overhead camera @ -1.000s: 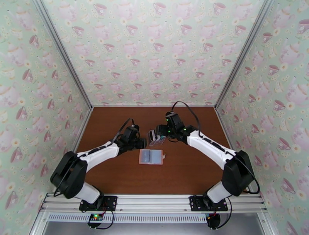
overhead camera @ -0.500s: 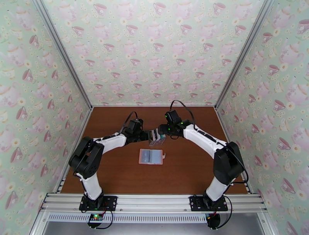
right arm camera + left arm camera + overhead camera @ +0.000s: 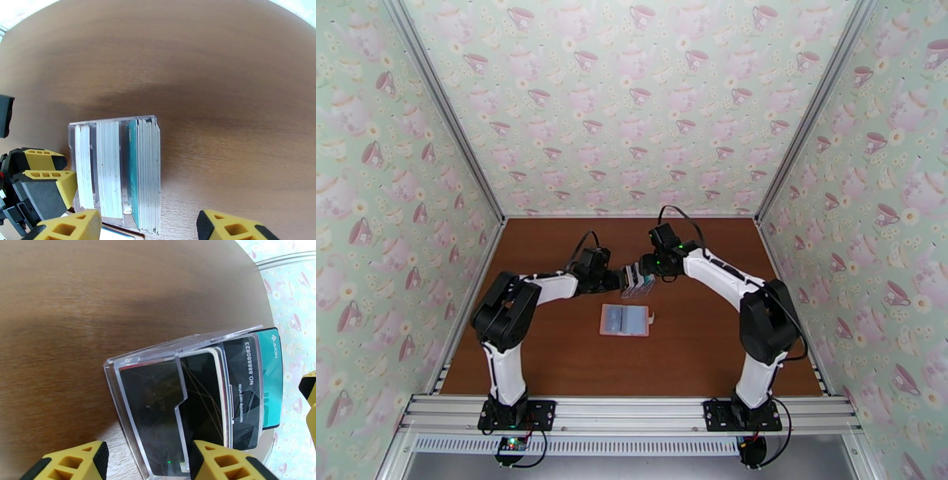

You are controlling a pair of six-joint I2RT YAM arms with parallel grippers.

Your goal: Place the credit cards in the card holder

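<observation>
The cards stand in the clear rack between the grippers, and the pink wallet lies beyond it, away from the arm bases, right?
No: the top external view shows the pink wallet lying on the near side of the clear rack, toward the arm bases. The cards stand in the rack between the left gripper and right gripper.

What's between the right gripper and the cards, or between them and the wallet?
Nothing visible. The credit cards stand in the clear rack with their top edges exposed under the open right gripper. The left gripper sits at the rack's left end. Bare table separates the rack from the open card holder.
</observation>
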